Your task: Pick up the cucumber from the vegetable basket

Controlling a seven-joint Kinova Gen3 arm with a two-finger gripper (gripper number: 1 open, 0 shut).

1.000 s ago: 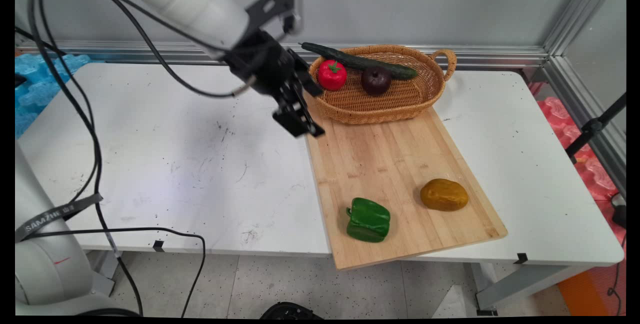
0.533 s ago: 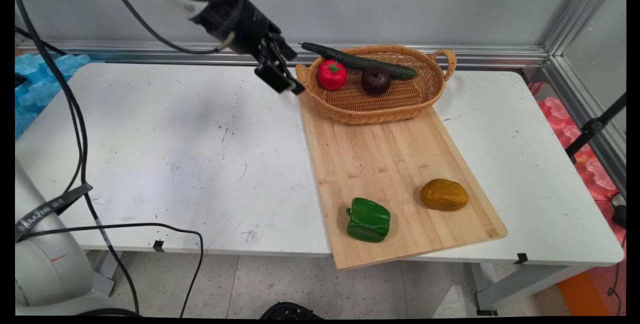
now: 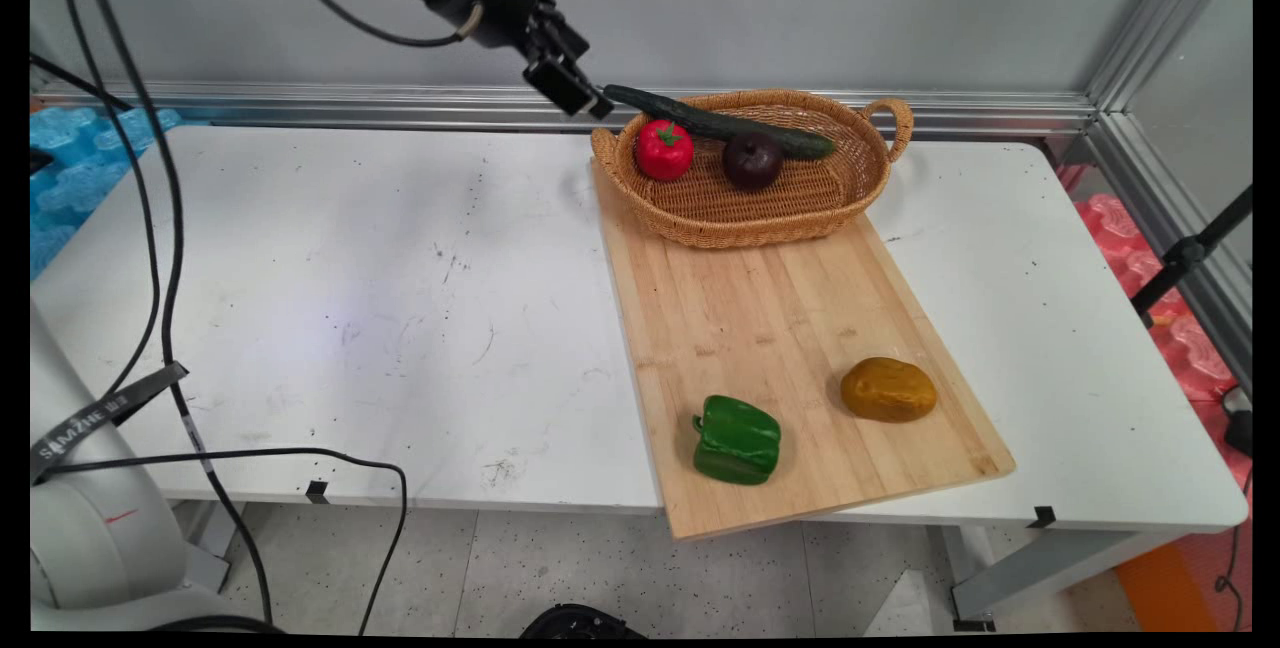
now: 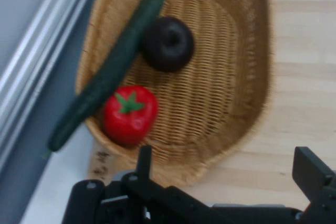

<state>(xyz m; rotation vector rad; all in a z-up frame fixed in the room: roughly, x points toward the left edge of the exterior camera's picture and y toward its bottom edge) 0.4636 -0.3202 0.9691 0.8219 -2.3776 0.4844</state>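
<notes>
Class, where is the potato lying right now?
In the main view, the potato lies on the cutting board, near its right front corner, right of the green pepper.

The basket [image 3: 760, 208] sits on the far end of the cutting board [image 3: 780, 328], which lies on the desk [image 3: 350, 308]. In the basket, the tomato [image 3: 663, 149] lies at the left, the plum [image 3: 752, 160] to its right, and the cucumber [image 3: 715, 121] behind both, its left end jutting over the basket's rim. Before the basket, at the board's near end, lie the pepper [image 3: 737, 439] and, to its right, the potato [image 3: 888, 389]. The pincer [image 3: 570, 93] hangs above the desk just left of the basket, by the cucumber's jutting end.
</notes>
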